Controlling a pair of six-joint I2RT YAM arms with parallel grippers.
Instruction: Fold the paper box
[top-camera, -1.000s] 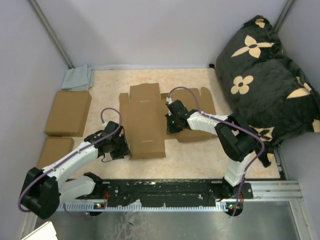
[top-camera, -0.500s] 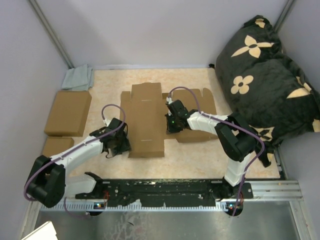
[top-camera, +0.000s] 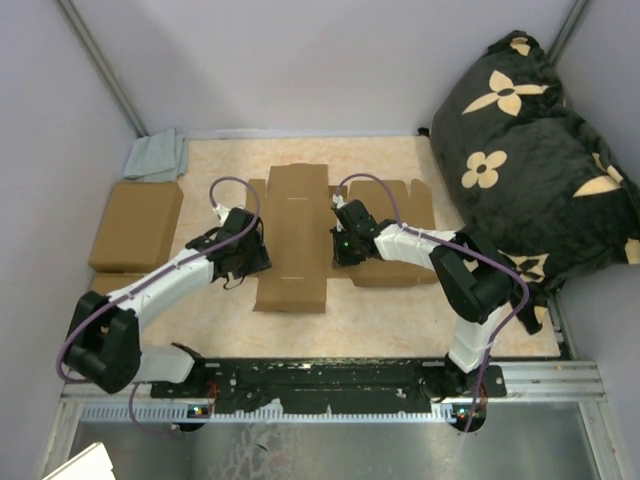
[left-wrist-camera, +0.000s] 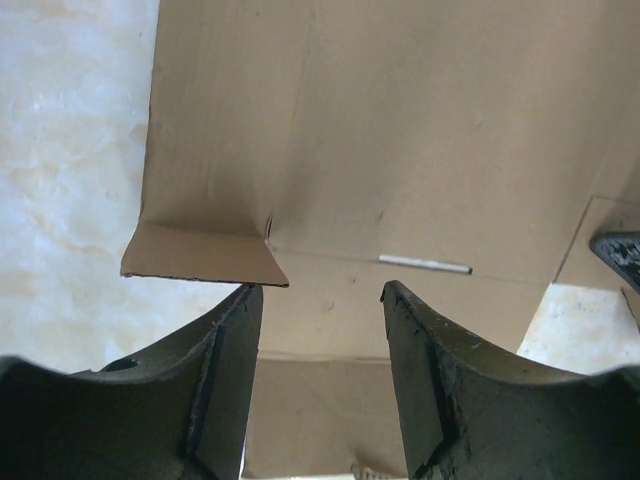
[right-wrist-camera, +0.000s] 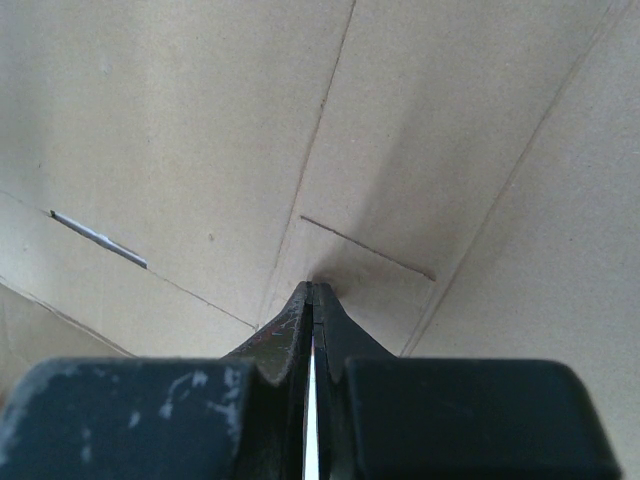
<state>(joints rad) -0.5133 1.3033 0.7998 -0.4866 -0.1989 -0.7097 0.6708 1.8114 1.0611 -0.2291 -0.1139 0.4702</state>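
Top view is looking bright & even, w/ diffuse light coming from above; arms are throwing only short, soft shadows onto the table, and the near metal plate is giving off a dull sheen. Left wrist cam: pale tabletop at left is washing out a bit, left gripper is showing dark & slightly soft. Right wrist cam is looking dimmer: a shadow is falling across the paper box right of the right gripper, near housing blurring.
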